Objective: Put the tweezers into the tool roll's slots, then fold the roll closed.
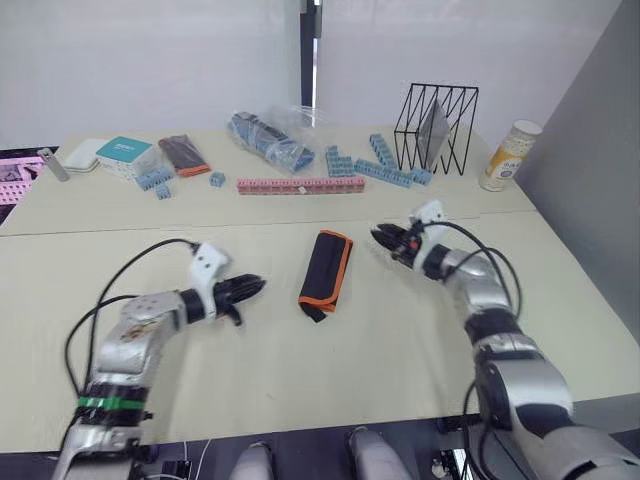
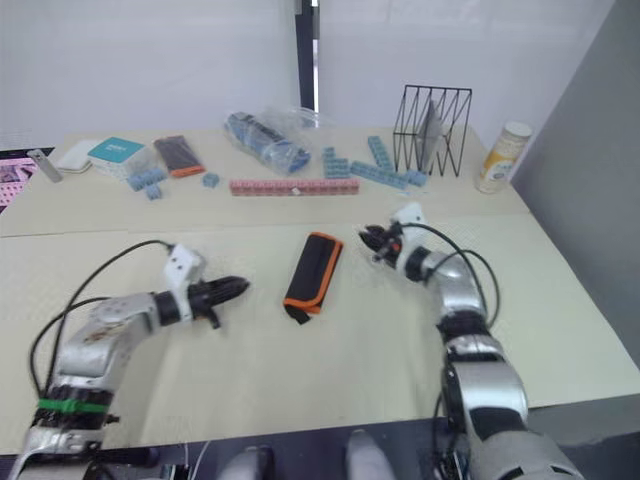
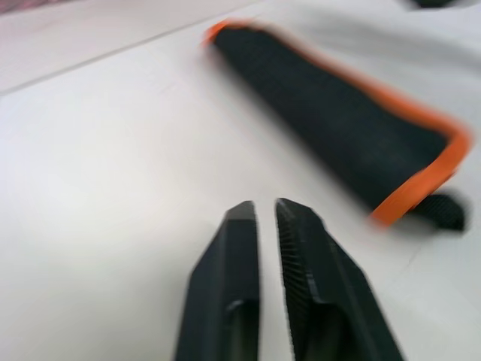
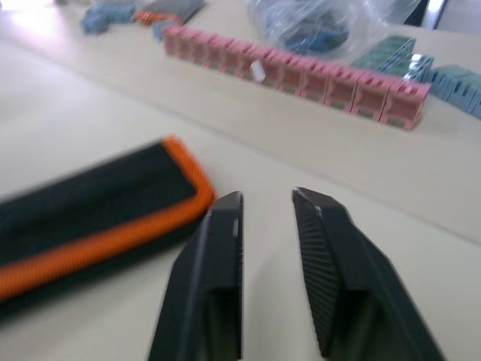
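- The left gripper [image 1: 250, 288] has its fingers pressed nearly together with only a sliver of gap, and it holds nothing; it hovers low over the surface [image 1: 300, 370], pointing toward the tool roll [image 1: 325, 272].
- The right gripper [image 1: 385, 240] has its fingers spread a little, also empty, and sits just beside the roll's upper end on the robot's right.
- The tool roll lies folded shut between the two grippers, touching neither; its orange trim runs along one long edge and around the ends, and a dark tab sticks out at the near end.
- No tweezers lie loose on the surface near the roll, and its slots are hidden inside the fold, so by my reading the closing fold is already made and the task is at or near its end.
- If anything is left, it calls for checking that the fold stays flat, then lifting both grippers clear.
- Both arms reach forward and inward, elbows bent, forearms low over the surface, wrists angled toward the roll.
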